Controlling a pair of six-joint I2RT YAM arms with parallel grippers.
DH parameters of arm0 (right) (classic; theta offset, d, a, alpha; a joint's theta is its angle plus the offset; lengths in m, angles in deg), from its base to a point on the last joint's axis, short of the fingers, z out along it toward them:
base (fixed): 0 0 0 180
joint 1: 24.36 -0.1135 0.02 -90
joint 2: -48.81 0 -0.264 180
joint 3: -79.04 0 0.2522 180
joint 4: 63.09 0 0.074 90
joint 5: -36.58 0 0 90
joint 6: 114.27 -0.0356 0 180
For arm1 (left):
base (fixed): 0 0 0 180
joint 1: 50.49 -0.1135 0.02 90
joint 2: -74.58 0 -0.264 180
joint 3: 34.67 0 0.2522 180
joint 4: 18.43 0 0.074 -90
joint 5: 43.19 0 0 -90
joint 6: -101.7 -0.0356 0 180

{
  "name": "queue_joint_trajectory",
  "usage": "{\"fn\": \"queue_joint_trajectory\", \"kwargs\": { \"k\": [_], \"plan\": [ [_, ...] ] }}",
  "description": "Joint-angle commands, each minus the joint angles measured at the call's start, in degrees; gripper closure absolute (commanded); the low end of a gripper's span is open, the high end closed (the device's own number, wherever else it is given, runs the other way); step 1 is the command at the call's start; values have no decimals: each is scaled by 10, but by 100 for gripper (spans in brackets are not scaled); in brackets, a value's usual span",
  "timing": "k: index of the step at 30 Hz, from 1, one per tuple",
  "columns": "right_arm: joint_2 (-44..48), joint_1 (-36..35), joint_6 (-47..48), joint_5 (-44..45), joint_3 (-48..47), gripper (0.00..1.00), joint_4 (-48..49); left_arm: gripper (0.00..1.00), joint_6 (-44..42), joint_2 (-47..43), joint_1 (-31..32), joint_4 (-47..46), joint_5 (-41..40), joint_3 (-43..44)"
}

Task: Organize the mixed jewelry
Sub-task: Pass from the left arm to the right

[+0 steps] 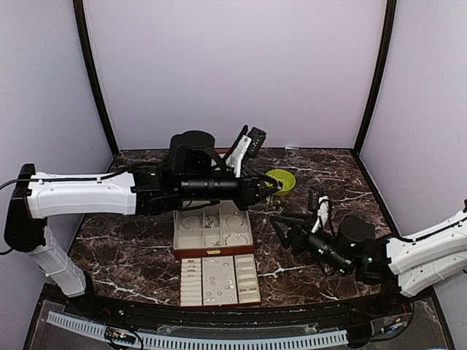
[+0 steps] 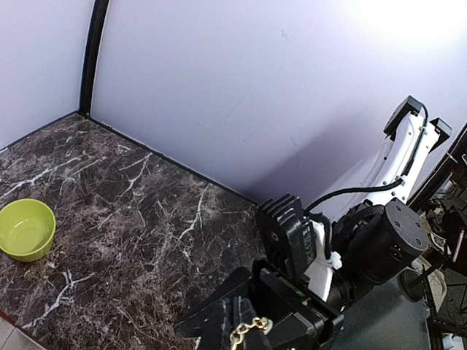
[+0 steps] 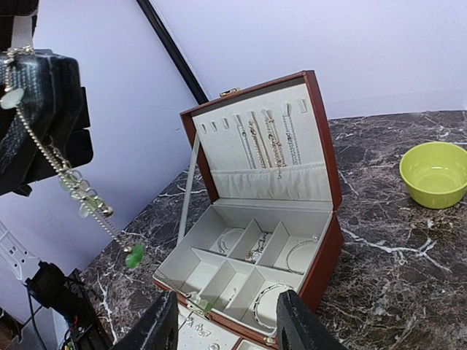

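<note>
Dangling from left gripper: pale, thin, green-beaded chain.

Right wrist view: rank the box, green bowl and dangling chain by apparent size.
1. box, clearly largest.
2. bowl and chain: unranked. The chain runs longer but thin, and hangs nearer the camera.

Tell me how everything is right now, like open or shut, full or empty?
Reddish-brown hinged jewellery box: lid open and upright, bracelets in its cream compartments, necklaces hung inside the lid.
Cream compartment tray: lying flat in front of the box, small pieces in it.
Lime-green round bowl: upright, empty.
Thin beaded metal chain: hanging loose in the air, pinched at the top.
Left gripper: shut on that chain.
Right gripper: open, empty.
</note>
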Motion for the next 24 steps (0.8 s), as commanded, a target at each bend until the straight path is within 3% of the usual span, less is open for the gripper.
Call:
{"fn": "queue_joint_trajectory", "kwargs": {
  "k": [1, 15, 24],
  "plan": [
    [-22, -5, 9, 18, -33, 53, 32, 100, 7, -32, -3, 3, 13, 15],
    [-70, -3, -14, 75, -32, 61, 53, 100, 8, -49, -3, 6, 19, 20],
    [-118, 35, -19, 32, -28, 61, 123, 100, 9, -59, -3, 11, 26, 21]
  ]
}}
